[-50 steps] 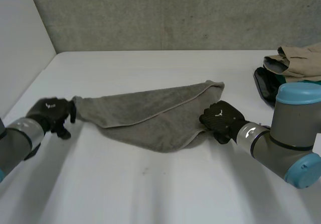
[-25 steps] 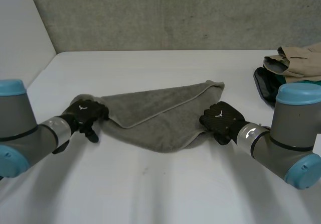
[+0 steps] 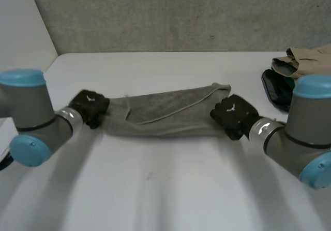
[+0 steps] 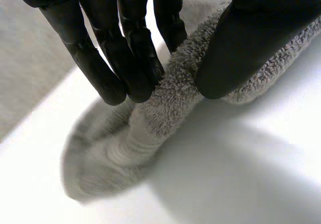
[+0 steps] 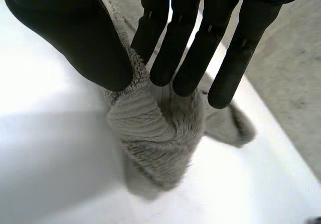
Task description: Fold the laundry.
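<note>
Pinching towel ends | left hand fingers clamped | right hand fingers clamped

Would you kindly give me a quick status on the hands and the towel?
Left hand pinching left end of grey towel. Right hand pinching right end. Towel stretched narrow between them. Clothes pile far right, clear.

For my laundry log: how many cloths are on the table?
2: the towel, pinched by left hand and right hand; a tan cloth at the table's right edge, maybe hiding more.
</note>
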Tool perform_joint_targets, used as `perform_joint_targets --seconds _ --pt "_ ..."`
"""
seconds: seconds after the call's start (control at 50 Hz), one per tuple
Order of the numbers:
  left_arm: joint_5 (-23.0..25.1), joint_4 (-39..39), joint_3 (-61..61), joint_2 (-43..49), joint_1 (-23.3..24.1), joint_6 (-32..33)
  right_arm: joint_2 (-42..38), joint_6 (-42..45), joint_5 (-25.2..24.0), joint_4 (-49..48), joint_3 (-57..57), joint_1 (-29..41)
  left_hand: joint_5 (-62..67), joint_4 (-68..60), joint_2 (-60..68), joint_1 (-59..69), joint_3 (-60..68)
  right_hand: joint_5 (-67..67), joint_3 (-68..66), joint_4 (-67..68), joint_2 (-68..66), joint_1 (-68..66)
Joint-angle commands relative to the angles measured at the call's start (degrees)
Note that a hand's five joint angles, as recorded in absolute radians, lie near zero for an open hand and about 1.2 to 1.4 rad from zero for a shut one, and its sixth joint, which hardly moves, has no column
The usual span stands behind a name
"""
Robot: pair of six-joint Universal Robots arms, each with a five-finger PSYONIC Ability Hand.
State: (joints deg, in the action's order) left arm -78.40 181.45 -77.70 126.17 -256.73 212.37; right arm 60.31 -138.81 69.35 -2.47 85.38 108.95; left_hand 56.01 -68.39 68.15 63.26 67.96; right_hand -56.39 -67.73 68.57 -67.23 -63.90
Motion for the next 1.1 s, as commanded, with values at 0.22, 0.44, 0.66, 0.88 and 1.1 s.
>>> perform_joint_targets --seconds 0.22,0.44,0.66,0.88,1.1 --pt "0.1 -21.4 0.3 -28.9 -1.3 -10.9 15.7 0.9 4.0 30.1 -16.8 -1.6 14.0 -11.6 11.8 16.7 12.0 -13.6 -12.3 11.4 -12.8 -16.1" --pt "-2.4 -28.0 16.6 -5.4 0.0 -7.5 -4.5 1.1 8.1 27.7 -29.4 -0.3 14.0 -11.6 11.8 16.7 12.0 -13.6 -12.3 11.4 -12.8 -16.1" --pt "-1.1 -7.6 33.8 -11.2 1.0 -15.0 -4.1 -5.6 9.5 -3.9 -40.4 0.1 14.0 -11.6 11.8 16.7 12.0 -13.6 -12.3 11.4 -12.8 -16.1" --pt "0.5 3.9 21.6 -18.9 -1.3 -26.7 9.0 -13.0 0.5 -23.6 -21.9 -0.4 14.0 -11.6 11.8 16.7 12.0 -13.6 -12.3 11.4 -12.8 -16.1" --pt "0.8 1.2 4.0 -8.1 -3.3 -21.3 4.5 -5.3 -4.8 -18.9 -2.7 -0.2 14.0 -11.6 11.8 16.7 12.0 -13.6 -12.3 11.4 -12.8 -16.1"
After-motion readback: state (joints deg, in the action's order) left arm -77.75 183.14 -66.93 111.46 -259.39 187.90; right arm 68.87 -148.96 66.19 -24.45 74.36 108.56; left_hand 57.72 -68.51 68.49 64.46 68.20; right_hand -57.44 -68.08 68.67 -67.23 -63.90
